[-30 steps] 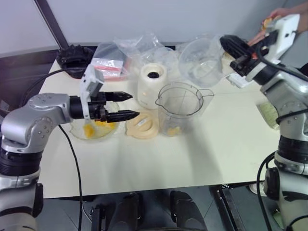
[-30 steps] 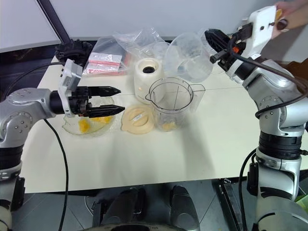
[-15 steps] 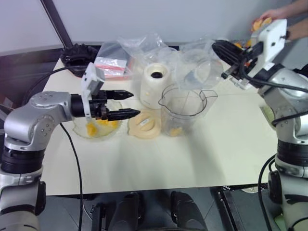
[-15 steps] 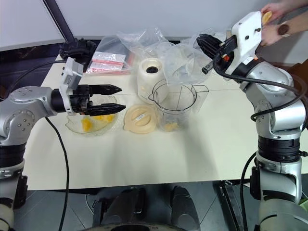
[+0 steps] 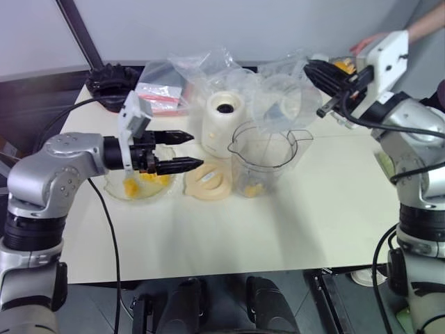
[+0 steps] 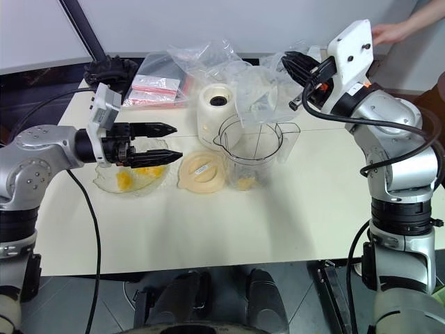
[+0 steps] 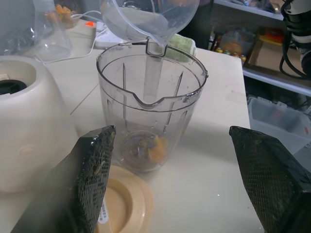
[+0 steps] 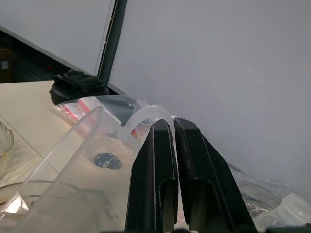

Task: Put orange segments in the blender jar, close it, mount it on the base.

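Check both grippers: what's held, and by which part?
Right gripper is shut on the clear measuring cup, pinching its handle and tilting it over the blender jar. Left gripper is open, holding nothing.

person [image 5: 431, 26] cut off by edge, plastic bags [image 5: 208, 66] contents unclear

The cream table [image 5: 229, 229] carries a scalloped glass bowl [image 5: 142, 188] of orange segments [image 5: 130, 186] just beneath the left gripper [image 5: 188, 150]. Beyond its fingertips lie the flat cream lid [image 5: 208, 182], the blender jar [image 5: 263, 158] and the base [image 5: 222, 122]. Clear plastic bags [image 5: 184, 73] lie farther back.
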